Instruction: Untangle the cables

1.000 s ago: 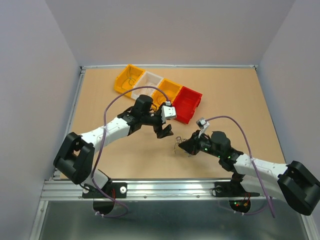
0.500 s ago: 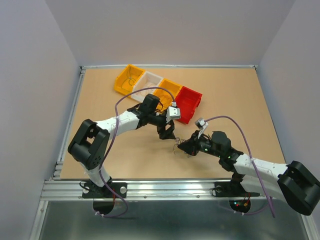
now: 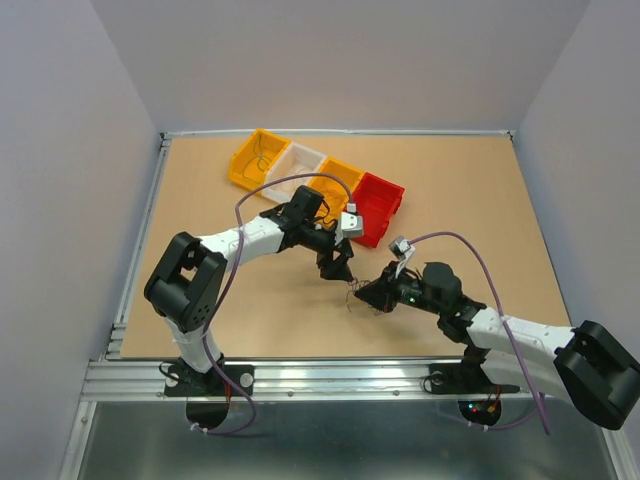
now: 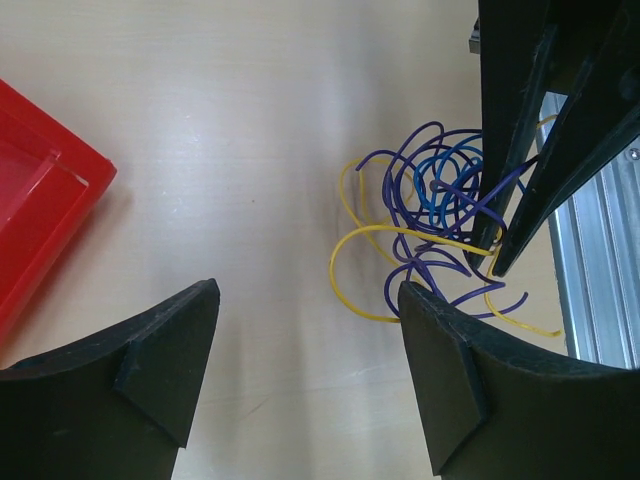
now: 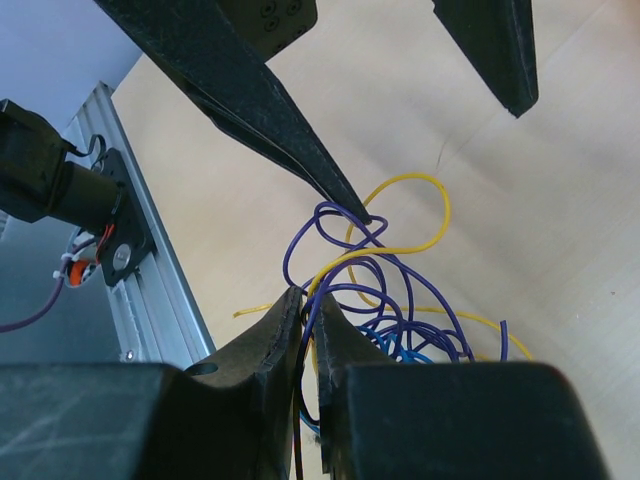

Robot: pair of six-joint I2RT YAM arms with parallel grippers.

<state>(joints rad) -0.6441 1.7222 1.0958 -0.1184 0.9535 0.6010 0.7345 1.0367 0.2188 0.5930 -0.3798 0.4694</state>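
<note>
The cables (image 4: 436, 215) are a small tangle of purple, blue and yellow wires held up over the tan table; they also show in the top view (image 3: 353, 294) and the right wrist view (image 5: 385, 285). My right gripper (image 5: 310, 298) is shut on purple and yellow strands at the near side of the bunch; its closed fingers (image 4: 510, 170) show in the left wrist view. My left gripper (image 4: 308, 290) is open and empty, low over the table just left of the bunch. One of its fingertips (image 5: 345, 205) reaches a purple loop.
A row of bins stands at the back: yellow (image 3: 258, 158), white (image 3: 300, 165), orange (image 3: 338, 180) and red (image 3: 375, 207). The red bin (image 4: 40, 200) lies close behind my left gripper. The aluminium rail (image 5: 150, 280) runs along the table's near edge.
My left arm has swung right and down, bringing its open gripper to the cable bunch. The right gripper has stayed on the bunch.
</note>
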